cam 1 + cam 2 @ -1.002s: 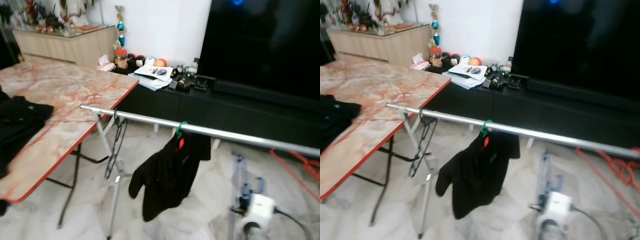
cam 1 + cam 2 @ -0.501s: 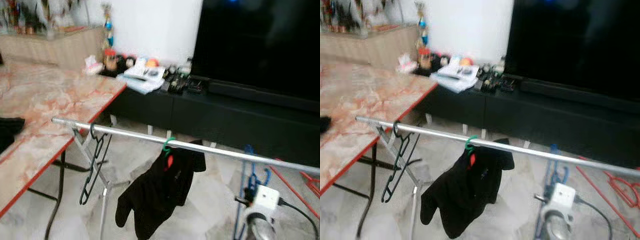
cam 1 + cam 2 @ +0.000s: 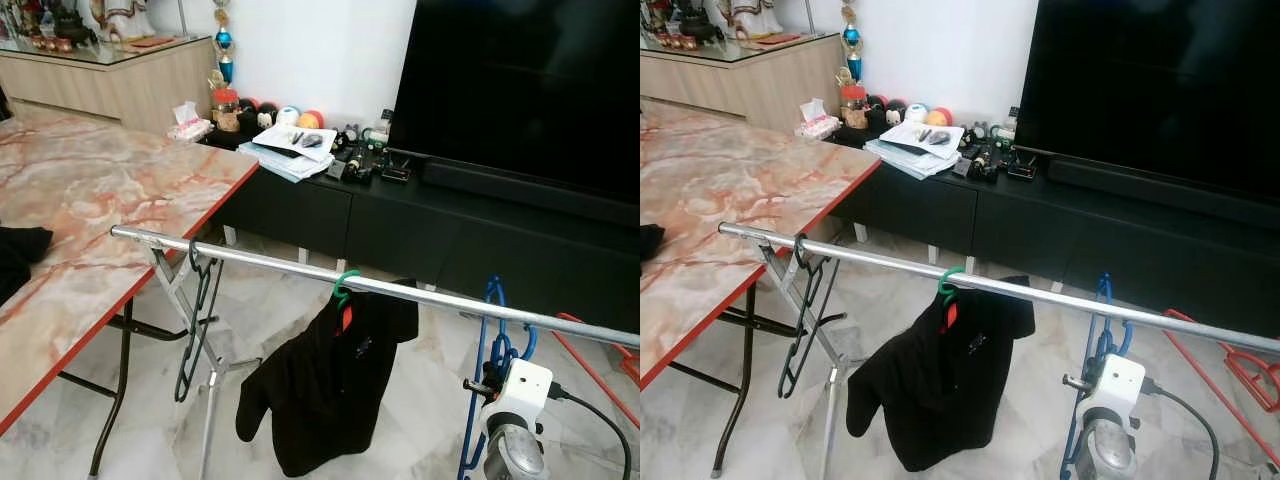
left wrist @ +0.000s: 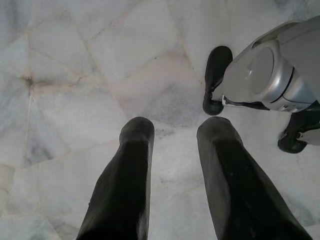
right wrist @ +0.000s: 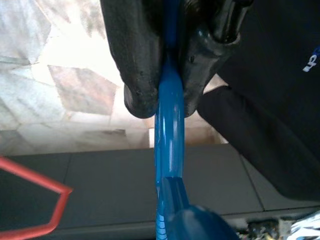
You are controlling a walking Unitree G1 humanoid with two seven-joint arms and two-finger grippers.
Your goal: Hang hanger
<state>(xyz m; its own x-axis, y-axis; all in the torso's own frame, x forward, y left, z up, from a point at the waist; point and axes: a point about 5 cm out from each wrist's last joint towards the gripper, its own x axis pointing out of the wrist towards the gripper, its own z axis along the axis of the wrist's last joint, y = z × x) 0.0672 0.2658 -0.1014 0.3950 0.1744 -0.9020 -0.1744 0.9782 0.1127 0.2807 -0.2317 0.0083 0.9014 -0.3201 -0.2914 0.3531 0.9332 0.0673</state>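
Note:
A silver rail point(image 3: 430, 296) runs across in front of me. On it hang an empty black hanger point(image 3: 196, 318) and a green hanger point(image 3: 343, 288) carrying a black garment point(image 3: 330, 395). My right gripper point(image 5: 165, 102) is shut on a blue hanger point(image 5: 168, 150). In the eye views the blue hanger point(image 3: 496, 335) stands upright above my right wrist point(image 3: 522, 388), its hook at rail height; whether it rests on the rail I cannot tell. My left gripper point(image 4: 175, 131) hangs open over the marble floor.
A marble table point(image 3: 120, 200) with a red edge stands at left, a black cloth point(image 3: 18, 255) on it. Behind the rail are a black TV console point(image 3: 420, 225) and a large TV point(image 3: 530, 90). Red hangers point(image 3: 1240, 365) hang from the rail at right.
The camera has swung a little. My right arm has moved the blue hanger level, near the height of the rail.

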